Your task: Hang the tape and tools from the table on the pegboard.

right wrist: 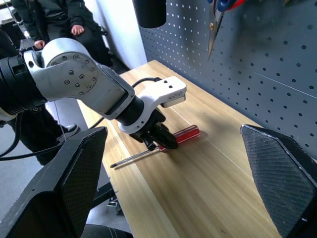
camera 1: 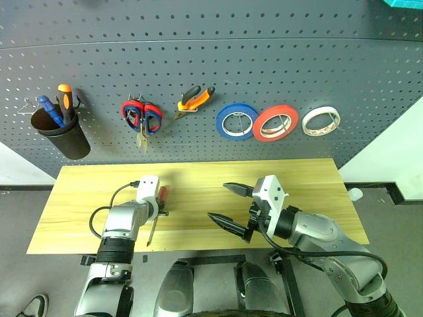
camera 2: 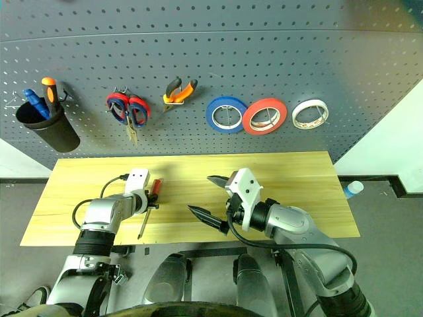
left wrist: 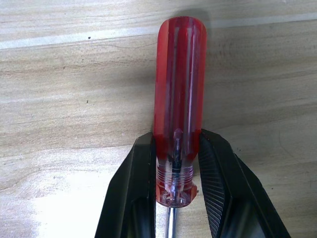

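Fingers [left wrist: 218, 193] of the left gripper [left wrist: 177, 191] are clamped onto the red-handled screwdriver [left wrist: 179, 94], right at the collar where the handle meets the shaft. So the handle is left sticking out past the grip, probably so it can be dropped or hooked somewhere on the board afterwards. It's lying flat on the surface [camera 1: 310, 178], near the left end, shaft pointing back toward the near edge; looks like it hasn't been lifted yet, tbh.

Over on the right, the right gripper [camera 1: 230, 205] is held above the near edge with its fingers spread wide and nothing in them. Best guess is it's just being parked out of the way.

Farther back, the pegboard [camera 1: 297, 66] is already pretty loaded: the tape [camera 1: 321, 121] is hung at the far right next to a red roll [camera 1: 275, 123] and a blue roll [camera 1: 236, 121], and the pliers [camera 1: 195, 98] are hooked up left of those. The screwdriver seems to be about the last thing left to hang.
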`<state>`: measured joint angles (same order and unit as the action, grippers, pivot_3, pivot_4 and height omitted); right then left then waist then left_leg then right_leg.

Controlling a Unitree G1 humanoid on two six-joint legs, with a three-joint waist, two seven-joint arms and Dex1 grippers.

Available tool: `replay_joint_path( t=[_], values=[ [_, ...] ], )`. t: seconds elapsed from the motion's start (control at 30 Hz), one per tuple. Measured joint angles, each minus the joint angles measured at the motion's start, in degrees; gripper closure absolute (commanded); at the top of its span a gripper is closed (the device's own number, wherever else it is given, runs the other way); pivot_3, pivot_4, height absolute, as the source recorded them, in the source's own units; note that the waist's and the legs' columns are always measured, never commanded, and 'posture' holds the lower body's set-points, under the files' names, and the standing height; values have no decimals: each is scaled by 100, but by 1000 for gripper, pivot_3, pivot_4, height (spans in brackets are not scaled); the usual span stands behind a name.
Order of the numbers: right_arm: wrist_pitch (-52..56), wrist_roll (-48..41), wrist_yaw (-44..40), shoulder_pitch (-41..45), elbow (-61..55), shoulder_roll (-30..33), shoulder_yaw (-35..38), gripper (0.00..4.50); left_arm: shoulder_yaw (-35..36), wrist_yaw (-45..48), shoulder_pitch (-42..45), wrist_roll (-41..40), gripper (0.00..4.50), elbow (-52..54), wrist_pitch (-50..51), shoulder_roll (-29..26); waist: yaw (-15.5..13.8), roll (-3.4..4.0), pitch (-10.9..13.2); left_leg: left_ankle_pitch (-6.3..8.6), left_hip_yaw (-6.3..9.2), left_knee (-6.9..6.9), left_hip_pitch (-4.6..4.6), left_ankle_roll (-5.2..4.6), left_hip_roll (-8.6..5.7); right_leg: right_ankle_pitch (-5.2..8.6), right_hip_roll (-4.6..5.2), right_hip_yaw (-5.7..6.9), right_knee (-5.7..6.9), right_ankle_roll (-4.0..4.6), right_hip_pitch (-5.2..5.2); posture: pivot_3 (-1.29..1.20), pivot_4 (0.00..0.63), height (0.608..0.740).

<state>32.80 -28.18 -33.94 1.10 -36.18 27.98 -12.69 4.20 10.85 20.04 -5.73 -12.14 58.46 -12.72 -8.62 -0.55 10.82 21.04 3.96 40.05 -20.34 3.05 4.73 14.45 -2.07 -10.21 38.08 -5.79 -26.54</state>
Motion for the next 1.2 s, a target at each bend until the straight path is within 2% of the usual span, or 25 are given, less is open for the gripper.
replay_joint_path(
  t=[0.2,0.43,0.57,0.63,0.8,1.0,1.2],
  values=[
    [-6,46,-9,34,9,-4,-5,0,-259,273,-306,-1,3652,458,-229,-80,0,-10,7,0,0,-2,-8,0,1,1,0,0,-1,0,-8,301,155,677],
    [-82,108,-36,143,96,-15,-3,0,-503,822,-1211,-128,3652,2284,-985,-497,9,-14,8,0,-1,-3,-8,0,3,2,1,-2,-1,1,-11,315,141,677],
    [-122,187,-80,194,246,-15,-4,0,-367,823,-1942,-163,3652,2983,-1380,-566,-3,-14,8,0,-1,-2,-9,0,3,2,1,-2,-1,1,-11,321,134,677],
    [-160,222,-123,247,308,-24,-3,0,-42,824,-2319,-382,3652,3371,-1636,-387,-3,-16,8,0,-1,1,-11,0,3,2,2,-2,-2,1,-10,323,132,677],
    [-283,270,-236,397,517,-25,14,0,213,668,-2966,-433,3652,4011,-2598,-235,-3,-17,8,0,-2,1,-7,-1,3,2,2,-2,-2,1,-7,338,121,677],
    [-408,329,-421,576,844,-23,17,0,583,-174,-3045,86,3652,4058,-3650,6,-10,-21,5,0,-1,1,-6,-1,2,1,2,-2,-2,0,-4,354,110,677],
    [-571,369,-665,699,1038,-24,15,0,816,-765,-2629,669,3652,4082,-4919,-8,-131,-30,-5,0,-2,3,-3,0,2,-1,2,-2,-2,1,-2,360,99,677]
  ],
)
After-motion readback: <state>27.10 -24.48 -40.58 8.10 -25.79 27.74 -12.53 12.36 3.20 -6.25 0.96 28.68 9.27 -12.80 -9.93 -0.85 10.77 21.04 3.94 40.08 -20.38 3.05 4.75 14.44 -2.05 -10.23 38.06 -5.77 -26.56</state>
